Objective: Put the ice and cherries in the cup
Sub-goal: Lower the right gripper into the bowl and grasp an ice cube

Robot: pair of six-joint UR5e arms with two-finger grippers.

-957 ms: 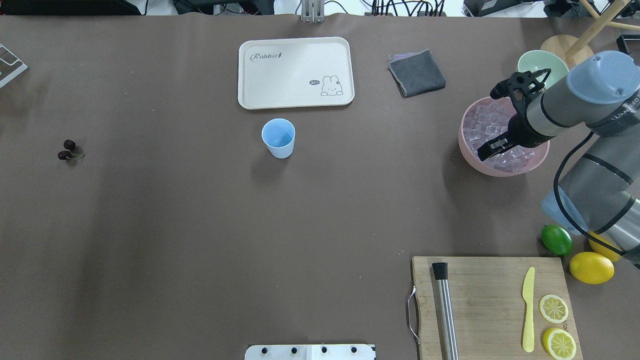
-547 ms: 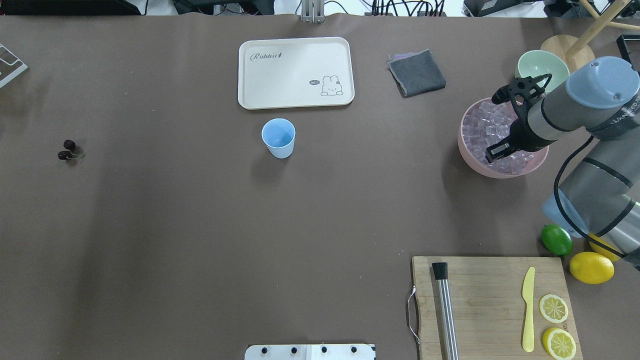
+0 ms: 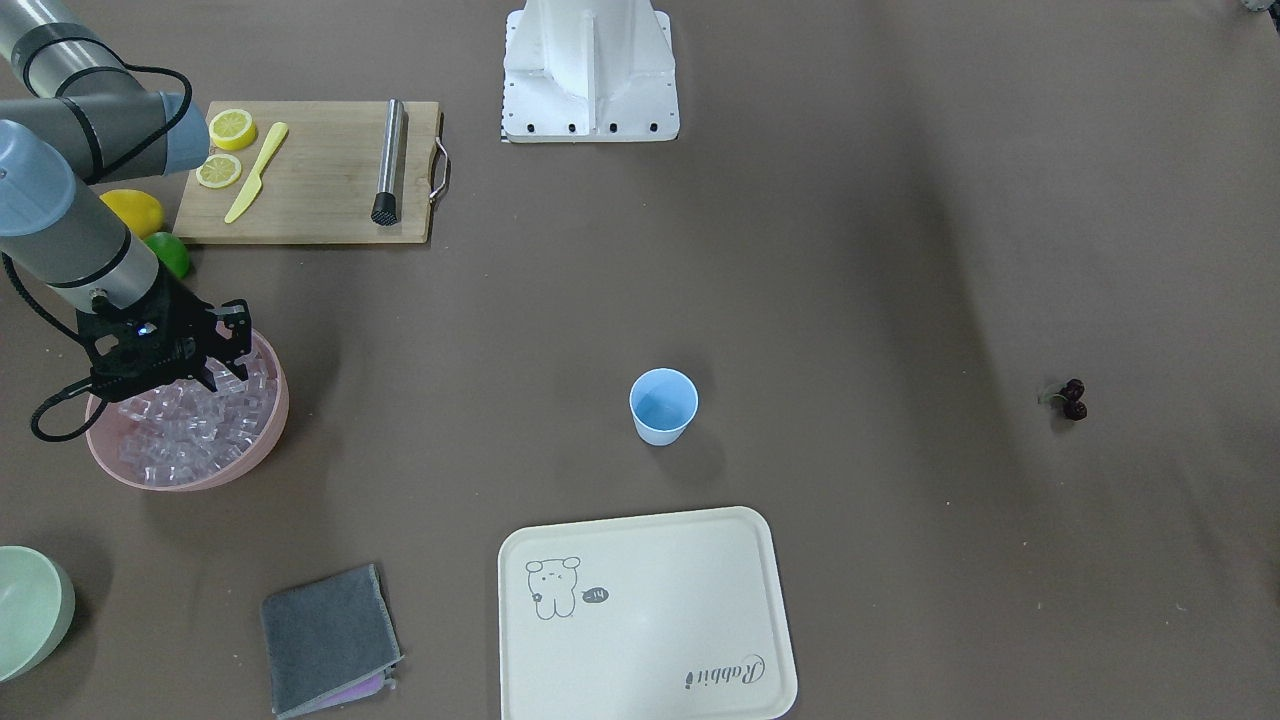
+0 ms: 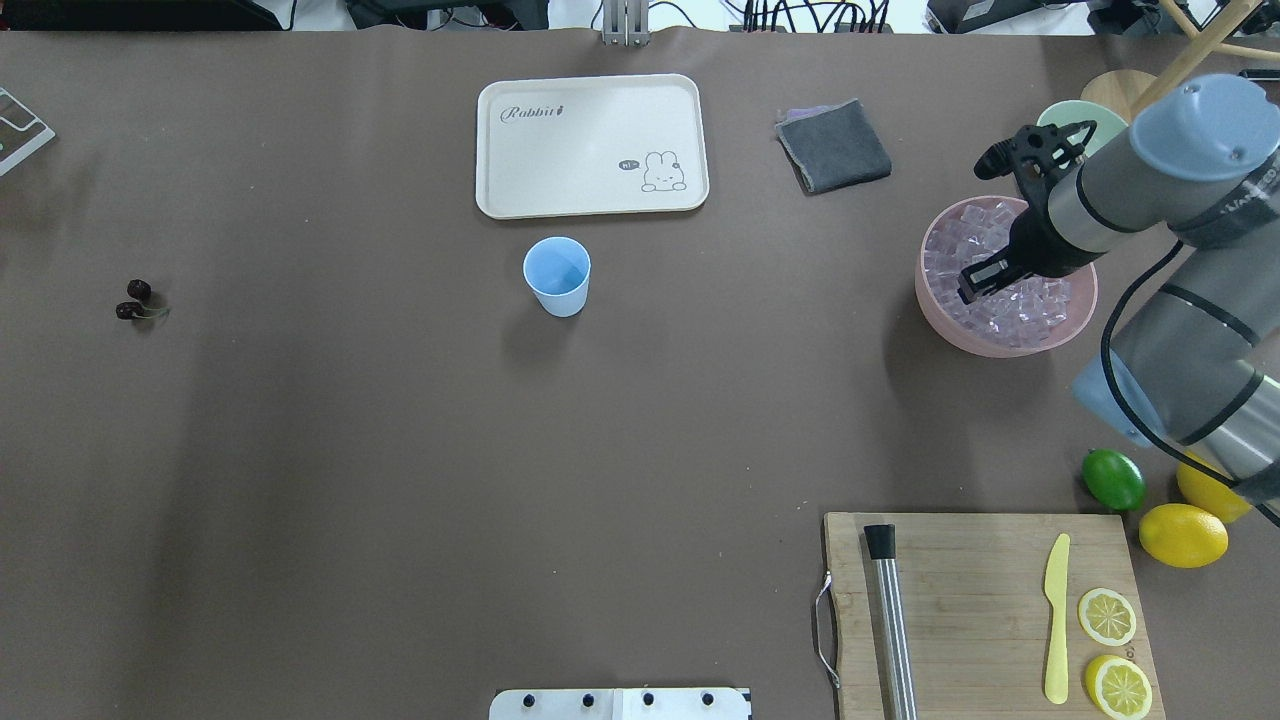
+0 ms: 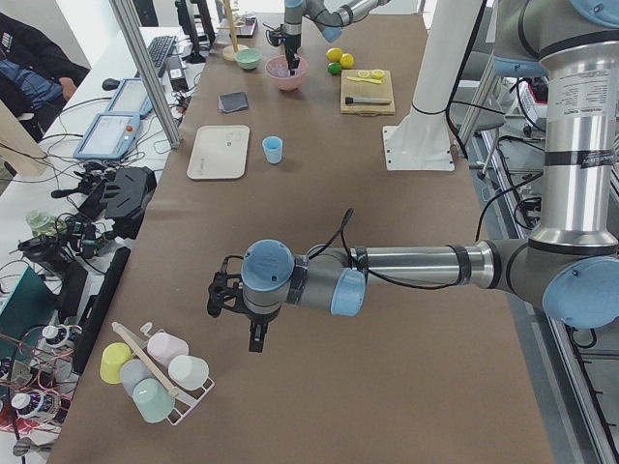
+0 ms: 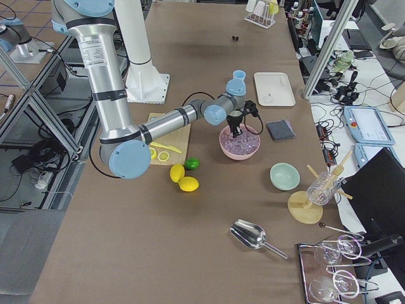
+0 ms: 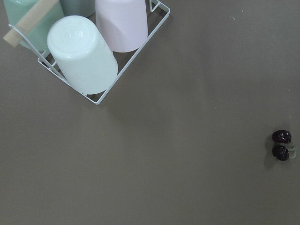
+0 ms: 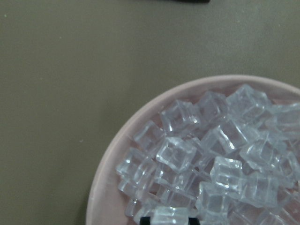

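Note:
The ice is a heap of clear cubes in a big pink bowl at the right; it also shows in the right wrist view. My right gripper hangs over the bowl, and its tips are shut on one ice cube at the bottom edge of the right wrist view. The light-blue cup stands upright mid-table. The dark cherries lie far left on the table and show in the left wrist view. My left gripper shows only in the exterior left view; it is empty, but I cannot tell whether it is open or shut.
A cream tray lies behind the cup, with a grey cloth to its right. A pale green bowl stands behind the pink bowl. A cutting board, lime and lemon are front right. A cup rack is near the left arm.
My right gripper has shifted over the ice bowl, first slightly right, then back toward the table's far side. The cup and the cherries have not moved.

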